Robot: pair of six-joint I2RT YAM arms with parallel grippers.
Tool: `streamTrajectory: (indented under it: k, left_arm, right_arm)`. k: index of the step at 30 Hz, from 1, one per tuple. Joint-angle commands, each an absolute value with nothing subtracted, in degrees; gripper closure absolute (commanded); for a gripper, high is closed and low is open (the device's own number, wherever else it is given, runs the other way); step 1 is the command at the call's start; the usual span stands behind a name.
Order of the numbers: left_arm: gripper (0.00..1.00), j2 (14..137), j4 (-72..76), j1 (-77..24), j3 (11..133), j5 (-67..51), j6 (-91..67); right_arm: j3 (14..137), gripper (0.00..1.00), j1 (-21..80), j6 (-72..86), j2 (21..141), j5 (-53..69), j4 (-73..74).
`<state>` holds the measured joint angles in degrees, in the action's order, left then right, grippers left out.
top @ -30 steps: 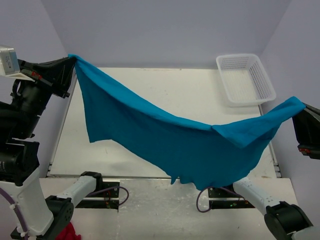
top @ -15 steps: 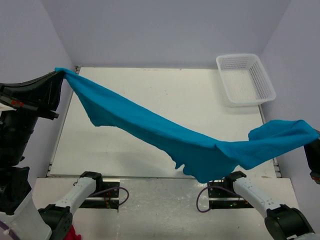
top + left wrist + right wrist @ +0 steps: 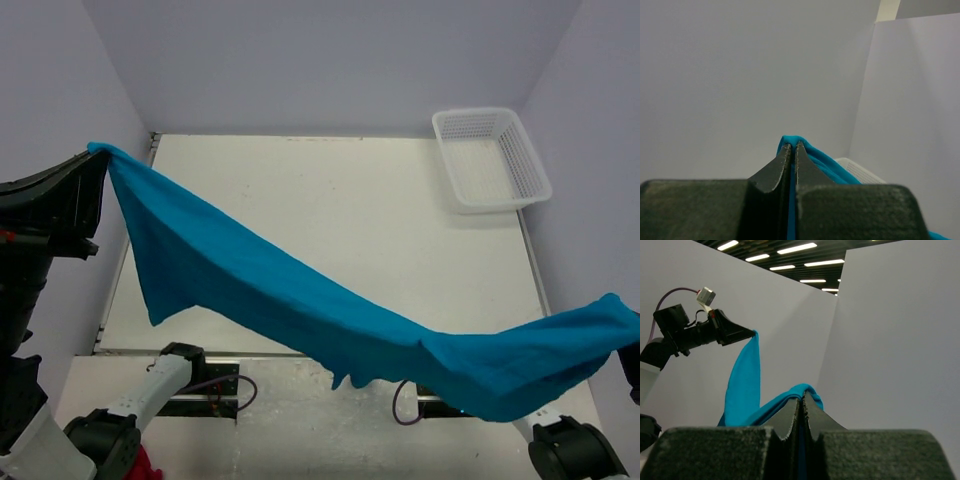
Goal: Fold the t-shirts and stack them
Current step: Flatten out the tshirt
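Observation:
A plain teal-blue t-shirt (image 3: 300, 300) hangs in the air, stretched between my two grippers high above the white table (image 3: 330, 200). My left gripper (image 3: 98, 152) is shut on one corner of it at the far left; its closed jaws pinch the cloth in the left wrist view (image 3: 793, 146). My right gripper (image 3: 802, 399) is shut on the other end, at the right edge of the top view and mostly out of frame there. The shirt sags in the middle and dips over the table's near edge.
A white mesh basket (image 3: 490, 158) stands at the table's back right corner, also in the left wrist view (image 3: 860, 172). Grey walls close in on the left, back and right. A red cloth (image 3: 135, 467) lies by the left arm's base.
Both grippers have drawn outward and toward the near side with the shirt. The cloth has stretched longer and its right end has dropped toward the bottom right corner.

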<state>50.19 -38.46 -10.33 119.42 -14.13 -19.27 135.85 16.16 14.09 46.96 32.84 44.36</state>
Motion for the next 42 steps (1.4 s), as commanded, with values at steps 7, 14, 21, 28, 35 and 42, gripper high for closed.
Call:
streamTrajectory:
  k: [7,14,21,28,35,42]
  left_arm:
    - [1.00,56.68,-37.62,-10.72,106.81,-7.74,-19.24]
    - [1.00,63.89,-32.45,-10.55,86.51,-0.98,-22.59]
    - [1.00,78.19,-24.09,-8.01,75.68,4.92,-22.23]
    - [1.00,93.06,-17.33,-4.57,76.64,7.74,-19.08]
    - [1.00,105.71,-17.49,-0.97,84.72,4.94,-17.23]
    - [1.00,108.19,-16.79,2.28,87.71,2.82,-17.93]
  right_arm:
    - [118.15,1.00,15.91,13.98,52.11,31.30,34.73]
    - [97.86,1.00,15.91,8.62,61.33,20.41,30.15]
    - [93.50,1.00,15.82,1.59,85.81,15.30,26.29]
    - [103.08,1.00,15.29,-2.45,108.15,13.02,28.47]
    - [113.02,1.00,13.10,-3.87,117.15,10.73,32.70]
    - [116.44,1.00,11.34,-4.40,117.94,9.67,33.13]
